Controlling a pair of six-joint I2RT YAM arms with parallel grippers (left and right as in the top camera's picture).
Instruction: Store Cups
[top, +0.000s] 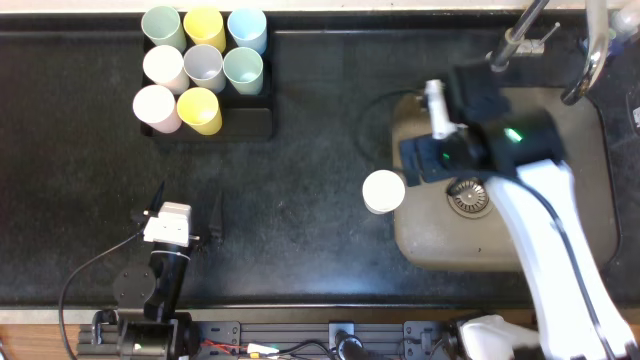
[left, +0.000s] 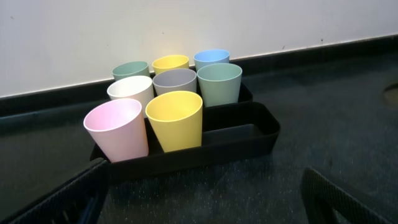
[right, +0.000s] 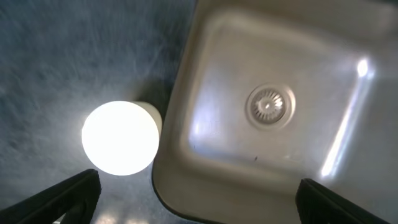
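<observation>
The white cup (top: 383, 191), standing on the counter (top: 300, 200) just beside the sink (top: 500, 250), is judged light, stiff and smooth-walled, best pinched across its sides by the wide-spread right gripper (right: 202, 202) above it.

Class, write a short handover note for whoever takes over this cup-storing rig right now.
Left tool: open, holding nothing, near its base, facing the tray.
Right tool: open, holding nothing, above the white cup, which stands by the left rim of the sink.
Done: eight cups stand in the tray.
Left: grasp the white cup and set it in the tray's free corner.
</observation>
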